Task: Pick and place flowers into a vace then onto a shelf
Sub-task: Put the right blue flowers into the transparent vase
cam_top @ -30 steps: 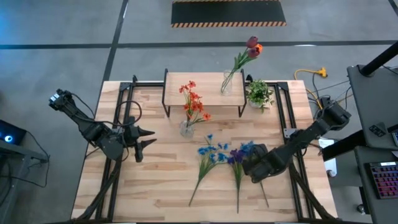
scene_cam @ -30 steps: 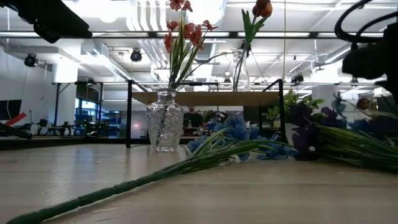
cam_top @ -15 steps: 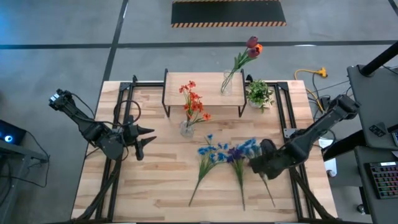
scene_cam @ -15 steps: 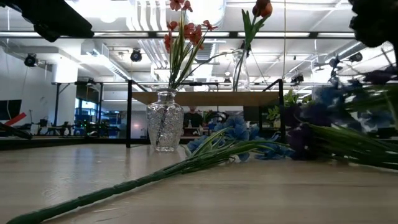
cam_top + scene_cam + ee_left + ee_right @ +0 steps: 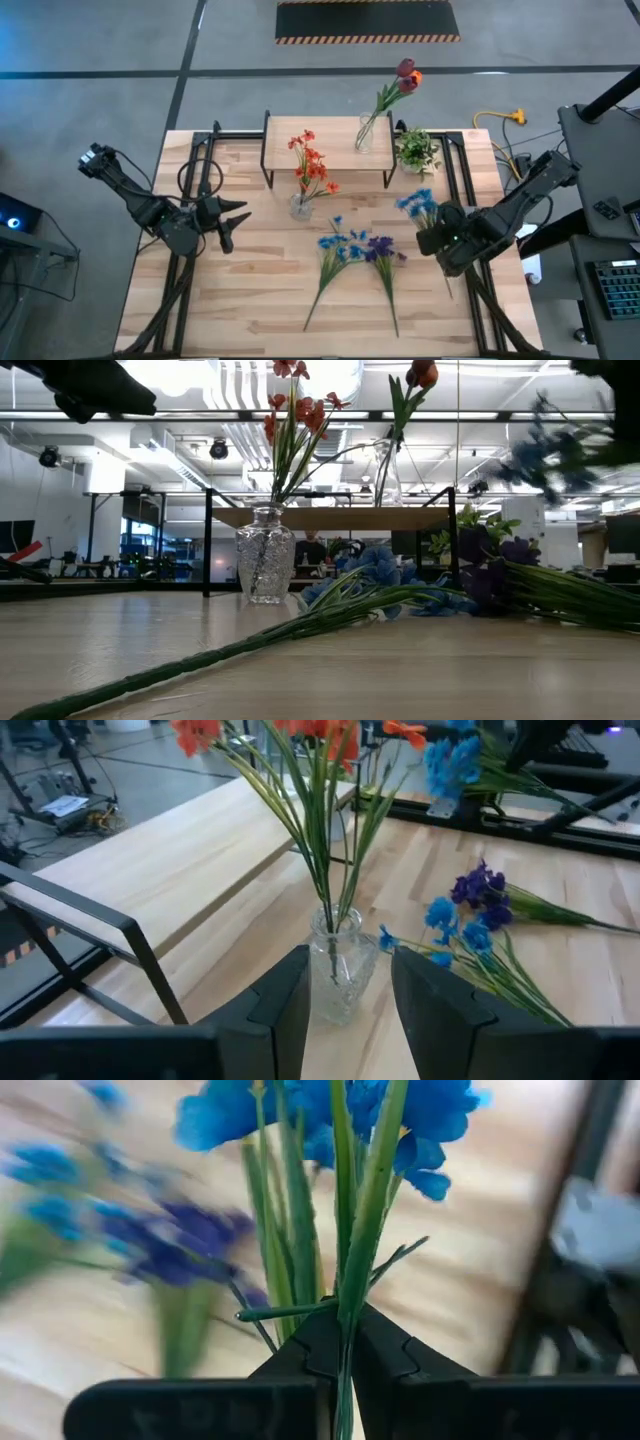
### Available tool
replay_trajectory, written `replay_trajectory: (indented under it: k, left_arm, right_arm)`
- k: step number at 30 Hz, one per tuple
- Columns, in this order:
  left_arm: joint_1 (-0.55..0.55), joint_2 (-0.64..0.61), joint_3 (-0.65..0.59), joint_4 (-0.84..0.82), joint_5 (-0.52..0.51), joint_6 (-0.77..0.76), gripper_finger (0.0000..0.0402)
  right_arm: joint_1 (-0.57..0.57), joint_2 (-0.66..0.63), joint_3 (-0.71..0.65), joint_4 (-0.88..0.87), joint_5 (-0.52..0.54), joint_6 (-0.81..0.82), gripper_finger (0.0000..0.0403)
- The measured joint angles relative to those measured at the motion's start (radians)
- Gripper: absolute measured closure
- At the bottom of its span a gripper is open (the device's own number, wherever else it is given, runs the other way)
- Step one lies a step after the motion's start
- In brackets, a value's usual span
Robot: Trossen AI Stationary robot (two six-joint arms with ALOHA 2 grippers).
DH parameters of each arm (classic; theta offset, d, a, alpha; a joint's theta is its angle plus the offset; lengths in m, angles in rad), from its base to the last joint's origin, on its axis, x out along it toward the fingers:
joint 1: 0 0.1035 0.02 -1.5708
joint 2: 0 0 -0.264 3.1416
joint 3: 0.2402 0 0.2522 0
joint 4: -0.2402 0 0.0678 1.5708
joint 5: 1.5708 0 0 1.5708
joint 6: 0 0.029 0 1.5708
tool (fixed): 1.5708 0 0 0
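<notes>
My right gripper (image 5: 440,236) hangs over the table's right part, shut on a blue flower (image 5: 418,204) whose head points to the far edge. It shows blurred and high in the low view (image 5: 545,455). Another blue flower (image 5: 338,246) and a purple flower (image 5: 382,250) lie flat on the table. A glass vase (image 5: 300,207) with orange-red flowers stands before the shelf (image 5: 328,128). A second vase (image 5: 364,135) with red tulips stands on the shelf. My left gripper (image 5: 236,215) waits open at the left, facing the vase (image 5: 340,965). My right gripper pinches the blue flower's green stem (image 5: 348,1312) between its two fingers, some way below the head (image 5: 330,1110). The fingers (image 5: 390,1352) come slanting down from above. The flower is lifted clear of the table, its head tipped up toward the far edge.
A small leafy potted plant (image 5: 416,150) stands right of the shelf. Black frame rails (image 5: 455,175) run along both table sides. Bare wood lies along the near edge (image 5: 250,320).
My right gripper has risen and drawn toward the table's right and far side, staying shut. The blue flower has come up with it, off the table and away from the purple flower, which still lies on the table but has turned a little.
</notes>
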Motion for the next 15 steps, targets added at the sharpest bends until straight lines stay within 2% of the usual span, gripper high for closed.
replay_trajectory:
  k: [4,8,15]
  left_arm:
    - [0.0,0.009,0.0,0.004,-0.049,0.0,0.0276]
    - [0.0,0.017,0.001,0.006,-0.07,0.0,0.0276]
    - [0.0,0.03,0.002,0.034,-0.076,0.0,0.0276]
  right_arm:
    - [0.0,0.002,0.095,0.026,0.194,-0.149,0.0394]
    - [-0.001,0.002,0.187,0.122,0.356,-0.389,0.0394]
    - [-0.005,0.003,0.292,0.437,0.516,-0.91,0.0394]
